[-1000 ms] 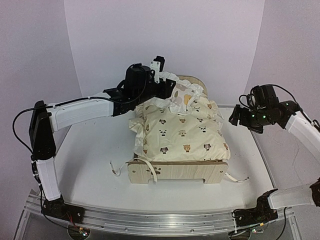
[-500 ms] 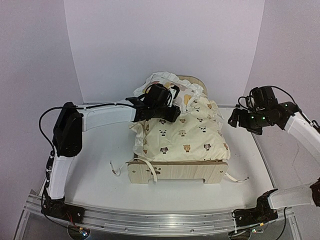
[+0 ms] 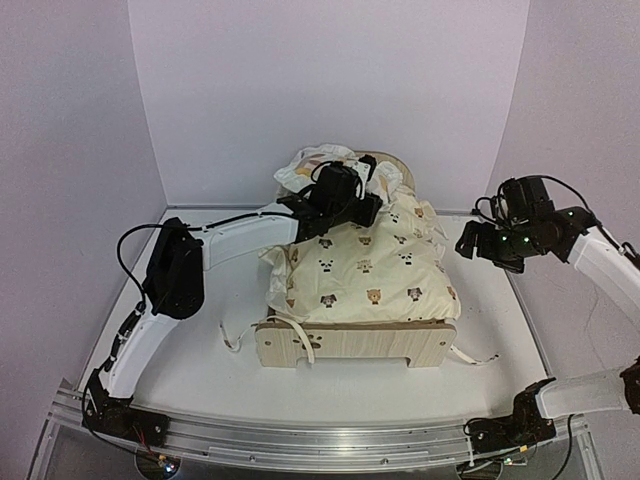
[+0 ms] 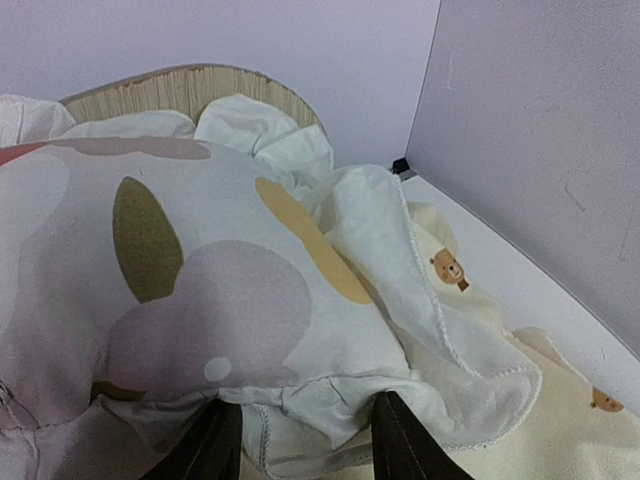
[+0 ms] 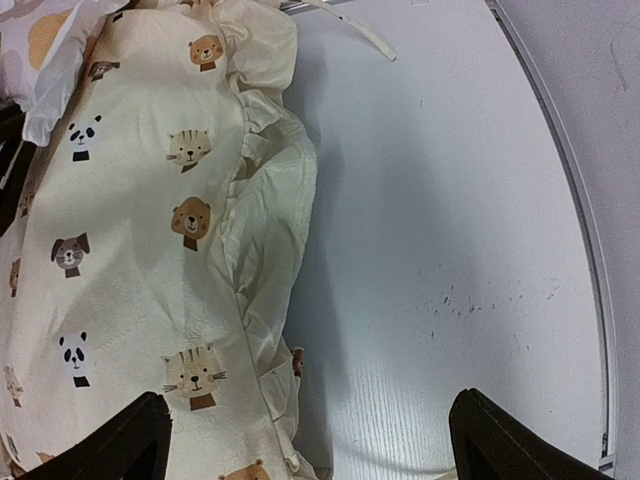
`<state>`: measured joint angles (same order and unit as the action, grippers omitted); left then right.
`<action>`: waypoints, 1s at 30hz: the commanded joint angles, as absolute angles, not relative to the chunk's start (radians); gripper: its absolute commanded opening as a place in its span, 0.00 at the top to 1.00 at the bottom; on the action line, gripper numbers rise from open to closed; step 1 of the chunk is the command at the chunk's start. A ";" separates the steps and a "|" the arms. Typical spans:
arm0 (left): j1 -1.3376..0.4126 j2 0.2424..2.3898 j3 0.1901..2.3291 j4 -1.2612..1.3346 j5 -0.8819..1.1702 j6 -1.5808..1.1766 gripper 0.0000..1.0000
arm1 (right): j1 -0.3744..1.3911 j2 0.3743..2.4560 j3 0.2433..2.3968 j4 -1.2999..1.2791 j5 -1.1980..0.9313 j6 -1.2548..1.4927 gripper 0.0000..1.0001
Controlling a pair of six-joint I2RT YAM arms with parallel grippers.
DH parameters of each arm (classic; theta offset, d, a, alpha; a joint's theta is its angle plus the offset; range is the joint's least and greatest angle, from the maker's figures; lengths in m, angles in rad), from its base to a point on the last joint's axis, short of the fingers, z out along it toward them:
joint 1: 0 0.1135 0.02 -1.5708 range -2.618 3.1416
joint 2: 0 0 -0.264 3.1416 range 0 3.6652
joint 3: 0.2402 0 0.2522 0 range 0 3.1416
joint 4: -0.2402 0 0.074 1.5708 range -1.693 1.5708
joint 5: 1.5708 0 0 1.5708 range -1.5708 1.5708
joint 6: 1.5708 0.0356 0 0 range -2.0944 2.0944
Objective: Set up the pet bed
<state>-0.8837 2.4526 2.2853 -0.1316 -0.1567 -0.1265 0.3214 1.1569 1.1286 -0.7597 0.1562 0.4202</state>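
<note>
Pinching the pillow [image 4: 200, 300], my left gripper [image 4: 305, 410] should lay it flat at the pet bed's [image 3: 350, 345] far end; right gripper [image 5: 310, 410] gapes empty.

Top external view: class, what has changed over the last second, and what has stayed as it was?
The left gripper swung right, from over the bed's head down to the near edge of the pillow, whose ruffle now spreads further left. The right gripper, quilt and bed stayed put.

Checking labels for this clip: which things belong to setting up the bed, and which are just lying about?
In use: pet bed, quilt, pillow, left claw gripping the pillow.
Not in use: right claw, open beside the bed; white table.
</note>
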 commanded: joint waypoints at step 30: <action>-0.874 1.671 1.713 -0.232 -0.101 -0.166 0.20 | 0.327 1.195 1.296 -0.732 0.025 0.380 0.02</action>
